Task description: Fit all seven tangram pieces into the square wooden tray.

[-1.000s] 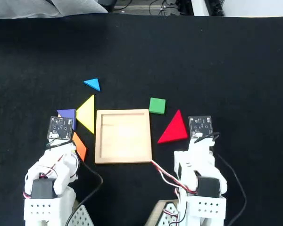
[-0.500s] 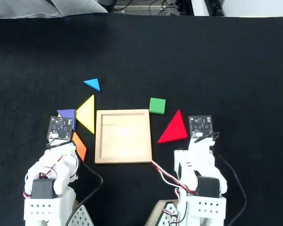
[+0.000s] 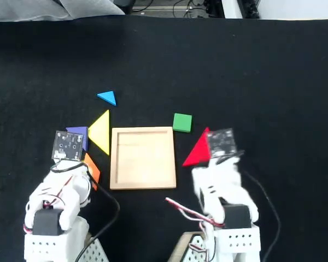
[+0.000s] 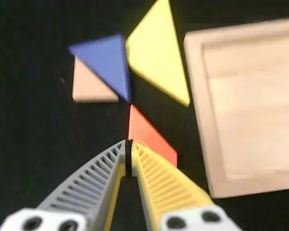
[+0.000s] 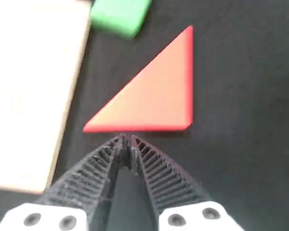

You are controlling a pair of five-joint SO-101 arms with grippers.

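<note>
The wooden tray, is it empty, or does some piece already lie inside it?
Empty. The wooden tray shows bare wood inside; the yellow triangle, green square and red triangle lie outside it.

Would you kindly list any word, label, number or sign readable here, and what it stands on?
None can be read.
No print shows on the wooden tray, red triangle, green square or yellow triangle.
Any marks on the left arm's circuit board are too small to read.

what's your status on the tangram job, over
Left pincer shut, tip by the orange piece. Right pincer shut, tip by the red triangle. Wooden tray bare inside. Nothing in the way.
</note>
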